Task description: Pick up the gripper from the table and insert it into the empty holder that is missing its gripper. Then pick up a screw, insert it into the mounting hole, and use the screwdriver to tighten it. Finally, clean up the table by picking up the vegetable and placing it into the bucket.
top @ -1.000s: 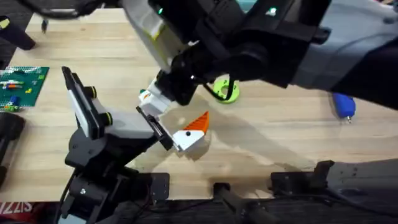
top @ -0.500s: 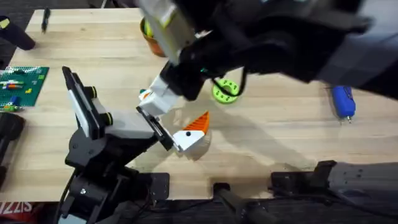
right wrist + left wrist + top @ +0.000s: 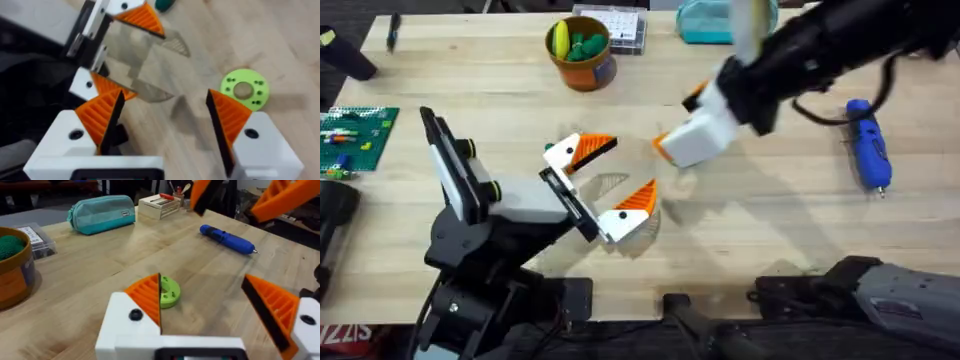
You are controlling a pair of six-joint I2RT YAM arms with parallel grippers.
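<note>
The gripper, an orange wedge on a white base, sits at the far end of the holder's rail, opposite its other orange finger. The holder is my left arm. Its gripper stands open with nothing between the fingers. My right gripper hovers open and empty up and to the right of the holder, and the right wrist view shows it clear of the wedge. The blue screwdriver lies at the right. The orange bucket holds yellow and green vegetable pieces. No screw can be made out.
A lime-green ring with holes lies on the wood just right of the holder. A teal pouch and a clear box sit at the back edge. A green brick plate is at the far left.
My right gripper has let go of the orange finger piece and pulled away up and to the right. The piece stays at the holder's rail. The bucket is uncovered.
</note>
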